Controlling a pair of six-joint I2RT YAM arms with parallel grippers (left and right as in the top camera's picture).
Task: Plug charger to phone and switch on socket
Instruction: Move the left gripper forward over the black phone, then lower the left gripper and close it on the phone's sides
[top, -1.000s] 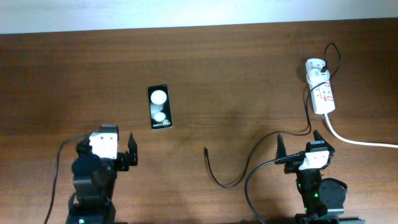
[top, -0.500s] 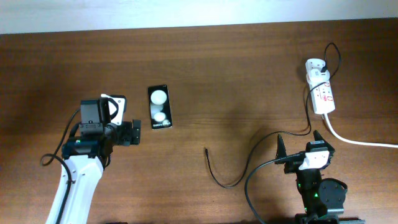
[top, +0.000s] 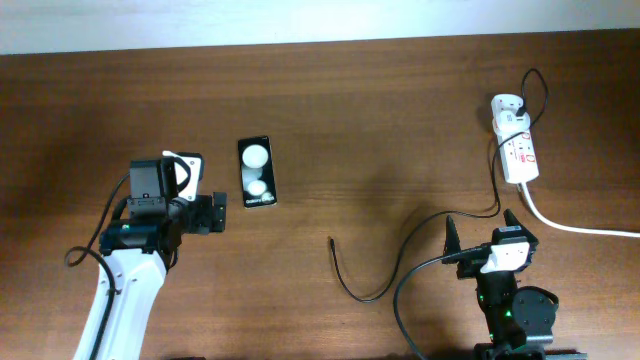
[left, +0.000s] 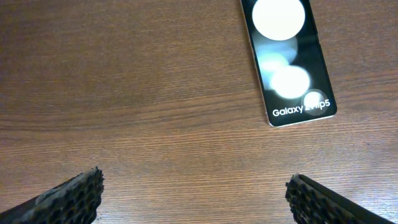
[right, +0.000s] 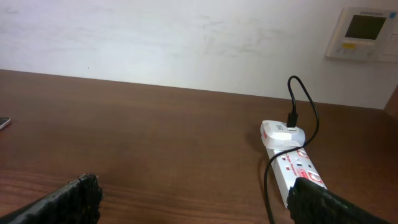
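Note:
The black phone (top: 257, 172) lies flat on the table, two white spots up; the left wrist view shows it at the top right (left: 287, 59) with white lettering at its near end. My left gripper (top: 215, 214) is open and empty, just left of and below the phone. The charger cable (top: 395, 255) curves from its free plug tip (top: 331, 240) to the white adapter (top: 507, 107) plugged into the socket (top: 520, 150). The adapter (right: 281, 132) and the socket (right: 297, 171) also show in the right wrist view. My right gripper (top: 482, 231) is open and empty, below the socket.
The socket's thick white cord (top: 580, 226) runs off to the right edge. A white wall (right: 186, 43) with a wall panel (right: 364, 32) stands behind the table's far edge. The right arm's thick black cable (top: 400, 300) loops beside its base.
A second ago my left arm sat higher and nearer its base; it reached forward and down toward the phone by half a second ago. Since then nothing has moved. The right arm stayed still.

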